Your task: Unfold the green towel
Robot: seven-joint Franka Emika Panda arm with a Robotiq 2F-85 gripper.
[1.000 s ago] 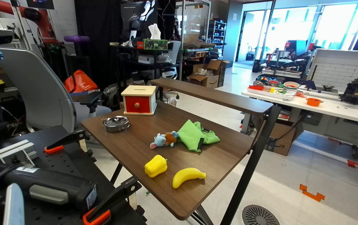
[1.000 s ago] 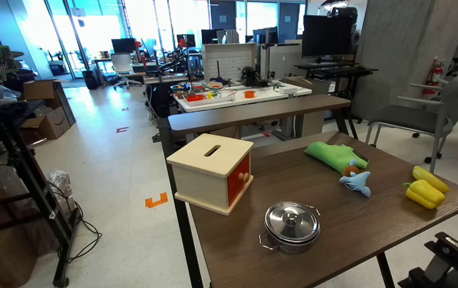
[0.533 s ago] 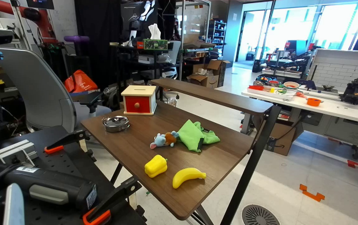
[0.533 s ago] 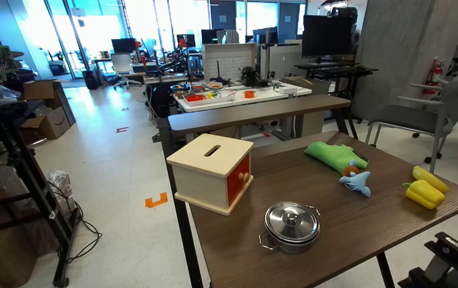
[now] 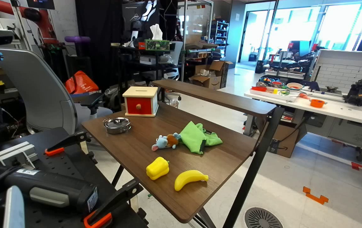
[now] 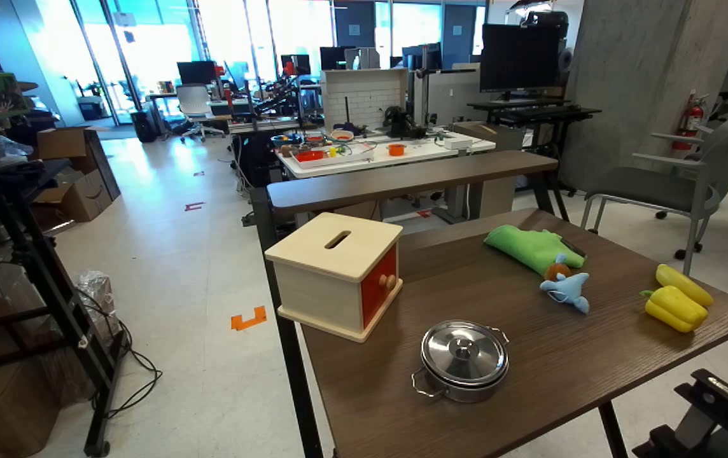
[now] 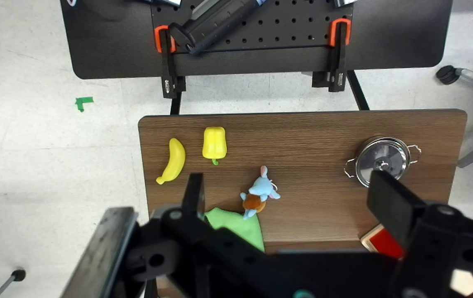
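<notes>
Prob. need to go down & left (per wrist view) w/ gripper (image 7: pixel 292 192) spread wide apart, for green towel (image 7: pixel 242 227), bunched & part-hidden there, just beside toy (image 7: pixel 257 195) on far side of table (image 7: pixel 311 174) from bench (image 7: pixel 112 54).

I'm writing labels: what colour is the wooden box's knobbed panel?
Red; the panel shows best in an exterior view.

Both exterior views | last second — no visible change | wrist view — cannot tell
</notes>
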